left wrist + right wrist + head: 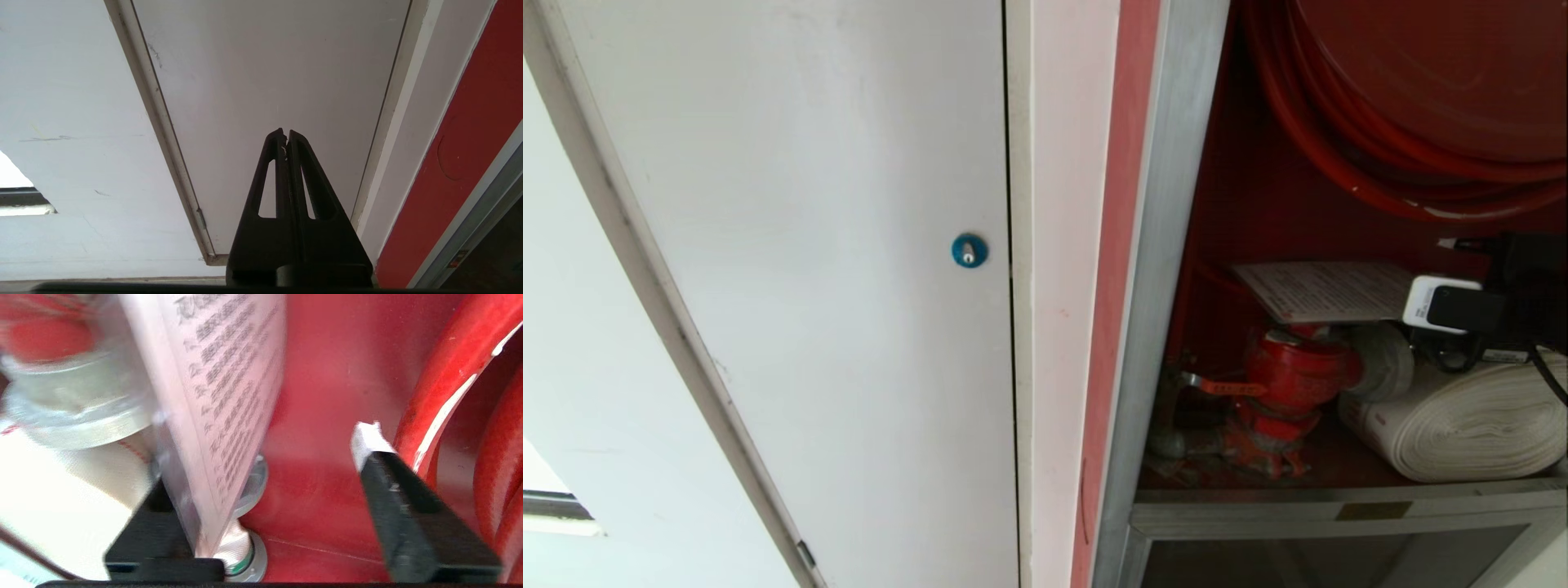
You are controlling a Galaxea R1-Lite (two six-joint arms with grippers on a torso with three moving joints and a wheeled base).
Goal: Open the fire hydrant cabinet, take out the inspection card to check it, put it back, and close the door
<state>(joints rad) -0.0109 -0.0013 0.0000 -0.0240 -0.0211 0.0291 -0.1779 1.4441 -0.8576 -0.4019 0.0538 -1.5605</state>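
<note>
Red paint lines the interior of the fire hydrant cabinet (1241, 204), which stands open inside its aluminium frame; the door itself is not seen in any view. A red hose reel (1421, 106) fills the upper part. Below it sit a red valve (1286, 380) and, to its right, a white rolled hose (1470, 425) on the cabinet floor.

The inspection card (1327, 290) lies roughly flat above the valve, printed face up. The right end effector (1445, 304) is at the card's right end in the head view. In the right wrist view its fingers stand wide apart: the card (220, 396) leans against the one finger (159, 535), while the other finger (408, 514), tipped with a white pad, stands clear of it near the red hose coils (445, 384). No clamping grip on the card is visible.

The left end effector (285, 136) is away from the cabinet, its fingers pressed together and empty, facing a plain white panel door (833, 245) with a blue round lock (969, 250), left of the cabinet.
</note>
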